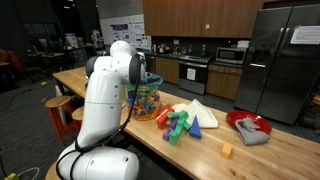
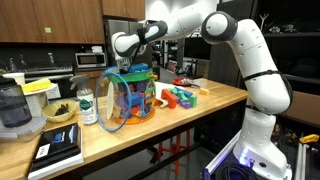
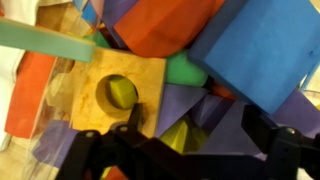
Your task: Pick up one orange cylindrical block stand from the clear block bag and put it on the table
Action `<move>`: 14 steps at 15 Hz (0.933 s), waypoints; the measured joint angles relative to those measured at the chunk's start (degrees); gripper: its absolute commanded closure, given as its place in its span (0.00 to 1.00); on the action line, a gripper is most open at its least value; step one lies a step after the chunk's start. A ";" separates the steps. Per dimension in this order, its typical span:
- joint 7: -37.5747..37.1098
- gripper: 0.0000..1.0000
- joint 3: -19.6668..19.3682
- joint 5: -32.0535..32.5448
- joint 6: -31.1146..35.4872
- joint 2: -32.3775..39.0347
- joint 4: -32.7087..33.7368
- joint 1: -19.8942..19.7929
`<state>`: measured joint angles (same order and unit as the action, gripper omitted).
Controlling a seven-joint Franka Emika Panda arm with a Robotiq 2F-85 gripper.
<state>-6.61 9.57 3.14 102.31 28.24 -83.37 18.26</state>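
1. Left edge of the wrist view: the orange cylindrical block stand [image 3: 30, 92], as I judge it, lies inside the clear block bag [image 2: 118, 105], long axis roughly top to bottom.
2. Centre-left: a tan holed block [image 3: 115, 92] sits just beside it.
3. Bottom centre: the gripper [image 3: 190, 135], jaws spread and empty; the stand lies up-left of them.

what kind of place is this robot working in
Most likely a shared kitchen or break room in an office or lab. A tall stainless steel fridge, a silver microwave under dark wooden wall cabinets and a stainless oven range stand along the far side.
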 measured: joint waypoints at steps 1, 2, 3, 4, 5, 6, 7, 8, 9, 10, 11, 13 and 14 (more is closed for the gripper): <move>-0.26 0.00 0.05 -0.02 -0.11 0.00 -0.03 0.03; -0.55 0.00 0.10 -0.02 -0.19 0.00 -0.04 0.08; -0.77 0.00 0.15 -0.03 -0.28 0.00 -0.06 0.14; -0.95 0.00 0.19 -0.03 -0.39 0.00 -0.06 0.18; -1.19 0.00 0.21 -0.03 -0.49 -0.01 -0.06 0.22; -1.53 0.00 0.21 -0.03 -0.51 -0.04 -0.05 0.24; -1.82 0.00 0.20 -0.02 -0.51 -0.04 -0.01 0.24; -2.00 0.00 0.14 0.03 -0.51 -0.08 0.10 0.24; -2.20 0.00 0.02 0.12 -0.51 -0.16 0.22 0.24; -2.40 0.00 -0.17 0.41 -0.51 -0.30 0.39 0.23; -2.67 0.00 -0.38 1.06 -0.51 -0.52 0.65 0.22; -3.03 0.00 -0.94 2.93 -0.57 -1.21 1.50 0.20; -3.07 0.00 -1.16 3.89 -0.72 -1.63 1.99 0.20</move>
<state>-9.69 8.41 7.03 101.59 26.61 -81.39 18.46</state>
